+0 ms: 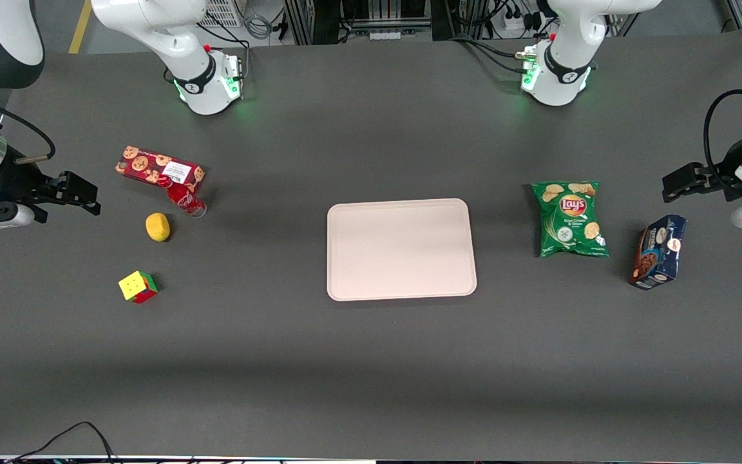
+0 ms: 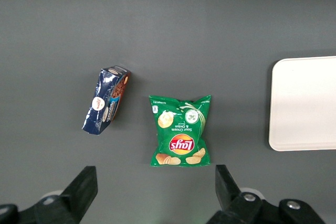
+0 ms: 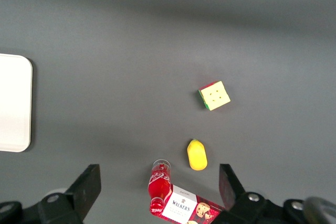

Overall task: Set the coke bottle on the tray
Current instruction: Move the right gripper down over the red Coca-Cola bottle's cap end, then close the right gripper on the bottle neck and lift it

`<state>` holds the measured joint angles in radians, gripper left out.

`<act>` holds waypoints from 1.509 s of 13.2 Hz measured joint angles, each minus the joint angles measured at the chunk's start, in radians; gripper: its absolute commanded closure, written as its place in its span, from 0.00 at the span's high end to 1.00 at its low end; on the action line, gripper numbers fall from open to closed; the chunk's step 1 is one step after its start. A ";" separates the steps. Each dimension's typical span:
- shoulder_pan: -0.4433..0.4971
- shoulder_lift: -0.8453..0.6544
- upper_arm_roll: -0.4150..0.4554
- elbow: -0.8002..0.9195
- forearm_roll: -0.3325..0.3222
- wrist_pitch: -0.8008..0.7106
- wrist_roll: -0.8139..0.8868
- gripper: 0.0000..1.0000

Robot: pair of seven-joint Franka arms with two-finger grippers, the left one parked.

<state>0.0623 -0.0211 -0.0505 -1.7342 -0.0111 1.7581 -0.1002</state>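
Hovering open gripper (image 3: 157,190) high above coke bottle (image 3: 158,185), not touching.

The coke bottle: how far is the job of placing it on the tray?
Nothing is done yet. The coke bottle lies against the cookie box, apart from the tray, which holds nothing. The gripper hangs open and empty at the working arm's end. Reaching, gripping, carrying and setting down all remain.
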 measured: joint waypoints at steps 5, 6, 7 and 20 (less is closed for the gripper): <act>0.000 -0.009 0.004 -0.070 0.000 -0.013 0.000 1.00; 0.000 -0.020 0.004 -0.110 0.000 -0.005 0.000 1.00; 0.000 -0.039 0.004 -0.169 0.000 0.028 0.000 1.00; 0.000 -0.282 0.006 -0.886 0.000 0.490 -0.003 1.00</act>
<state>0.0625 -0.3035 -0.0449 -2.6203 -0.0113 2.2484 -0.1034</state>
